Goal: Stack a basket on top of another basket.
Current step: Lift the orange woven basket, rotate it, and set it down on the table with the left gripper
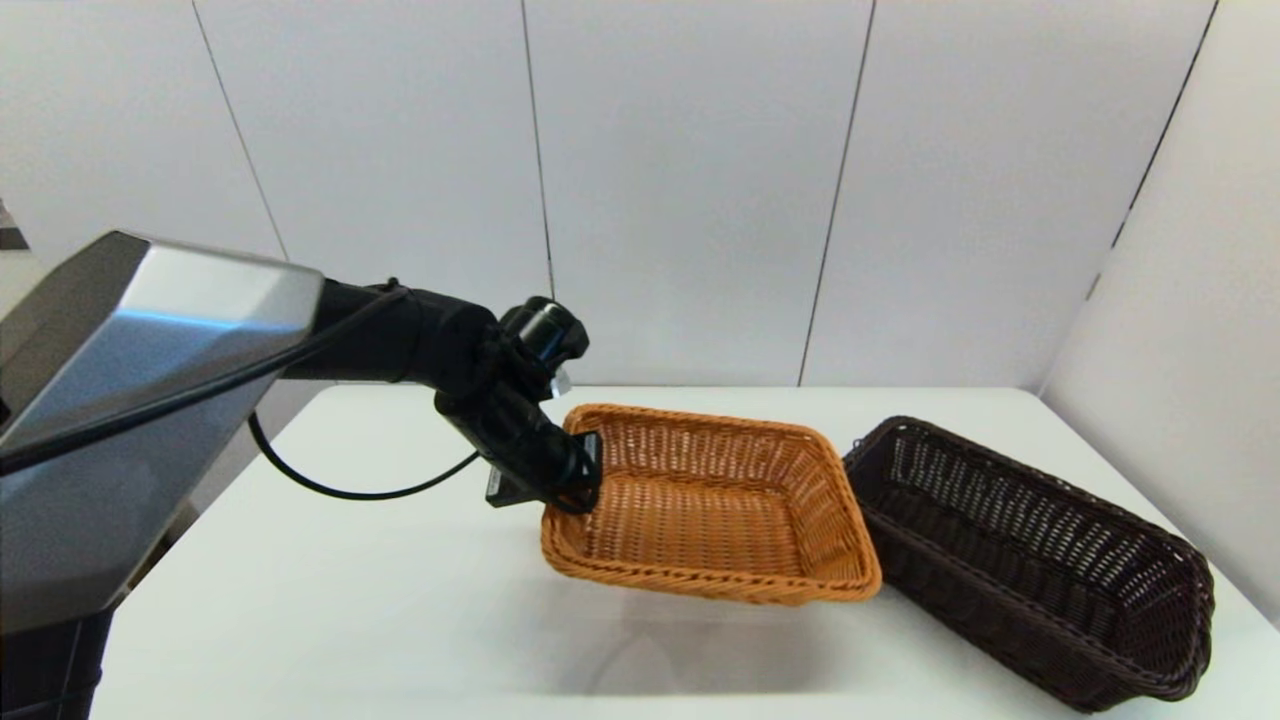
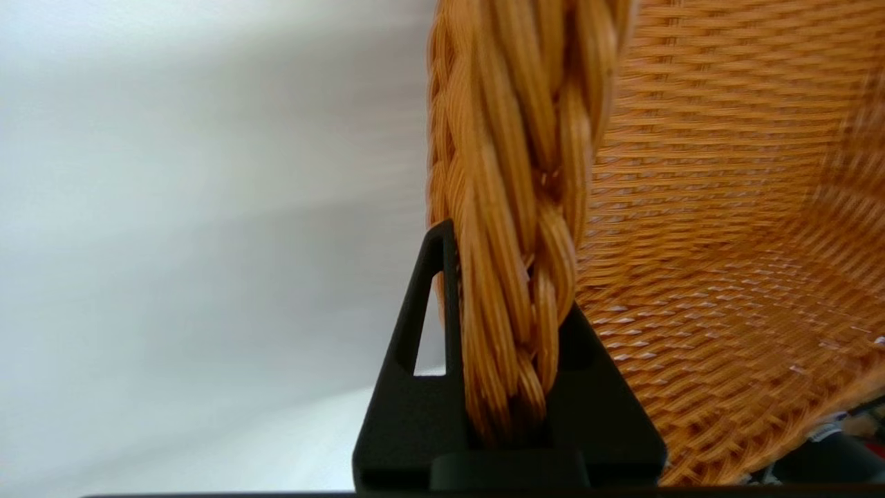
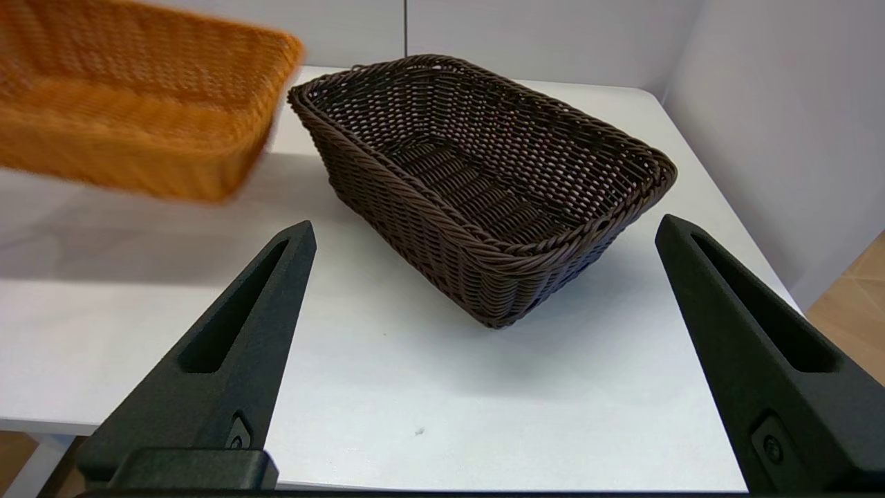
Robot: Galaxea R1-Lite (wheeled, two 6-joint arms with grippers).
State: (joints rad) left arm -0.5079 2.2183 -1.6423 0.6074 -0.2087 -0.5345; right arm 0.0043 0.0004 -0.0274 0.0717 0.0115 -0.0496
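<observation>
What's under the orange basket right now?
Only bare white table and its shadow: the orange basket hangs lifted, left gripper clamping its rim. The dark basket sits beside it, not under.

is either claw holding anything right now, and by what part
The left claw holds the orange basket by the braided rim of its left short side, lifted off the table. The right claw is open and holds nothing, facing the dark brown basket.

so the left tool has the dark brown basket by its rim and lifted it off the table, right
Not quite: the left tool is shut on the rim of the orange basket, held off the table. The dark brown basket sits on the table untouched. The head view and left wrist view show this.
</observation>
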